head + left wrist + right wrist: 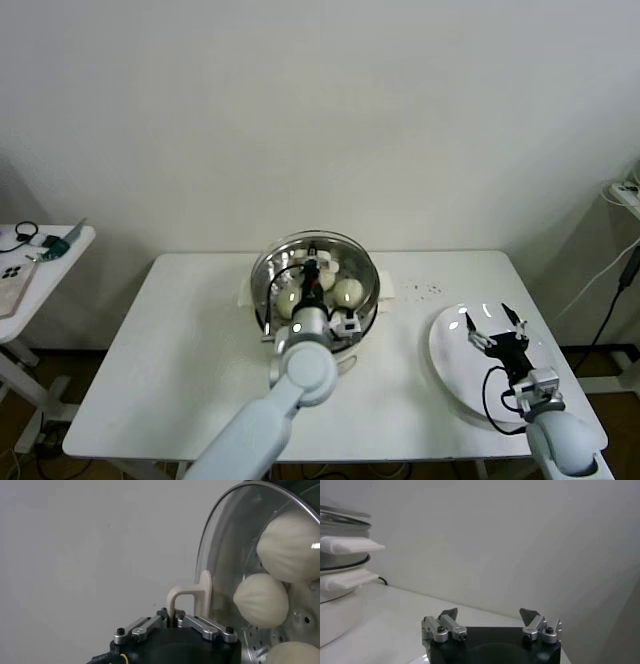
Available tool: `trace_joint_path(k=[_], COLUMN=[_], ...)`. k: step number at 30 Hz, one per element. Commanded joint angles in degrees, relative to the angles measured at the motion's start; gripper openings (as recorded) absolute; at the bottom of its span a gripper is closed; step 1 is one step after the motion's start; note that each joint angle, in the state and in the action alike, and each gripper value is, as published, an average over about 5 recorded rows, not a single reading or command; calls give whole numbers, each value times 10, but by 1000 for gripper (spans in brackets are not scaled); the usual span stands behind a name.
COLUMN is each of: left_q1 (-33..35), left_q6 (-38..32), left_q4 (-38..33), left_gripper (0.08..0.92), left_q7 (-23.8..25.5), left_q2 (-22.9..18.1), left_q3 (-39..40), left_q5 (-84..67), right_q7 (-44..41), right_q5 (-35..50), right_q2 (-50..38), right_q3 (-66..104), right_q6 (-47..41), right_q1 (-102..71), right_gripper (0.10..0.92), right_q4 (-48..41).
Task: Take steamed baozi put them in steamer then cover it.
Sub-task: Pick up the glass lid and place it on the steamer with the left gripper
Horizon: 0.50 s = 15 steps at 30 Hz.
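glass lid (318, 272) held just above steamer (262, 285) over baozi (348, 291); left end effector (174, 618) clamped its handle directly above; right end effector (494, 327) open over plate (450, 370).

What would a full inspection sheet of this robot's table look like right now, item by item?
Surface: white table, a few dark specks near its far right.
Job's things: steamer at the table's middle with baozi inside; glass lid over it, its handle in the left gripper.
Clutter: white plate on the right, nothing on it.
Grippers: left gripper shut on the lid handle; right gripper open above the plate, holding nothing.
Cables: black cables along both wrists; a dark cord at the right wall.
Surroundings: plain white wall; side table on the left with small items.
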Motion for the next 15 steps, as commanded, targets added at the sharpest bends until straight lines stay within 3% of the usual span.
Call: trace_joint_path(k=[1,15], left_q1=[-2,8], left_q6=[28,28], left_q4=[7,9], left_gripper=[146,146], left_q7=[11,-1], left_q2=[-9,-9], left_q3=[6,-1], left_q5=[11,7], right_q7=[0,-3], right_q5=[-2,-4], right_q2=[2,2], right_q3=[1,1], right_q6=[1,2], right_q1=[0,1], right_gripper=[823,823], right_q4=[0,-1])
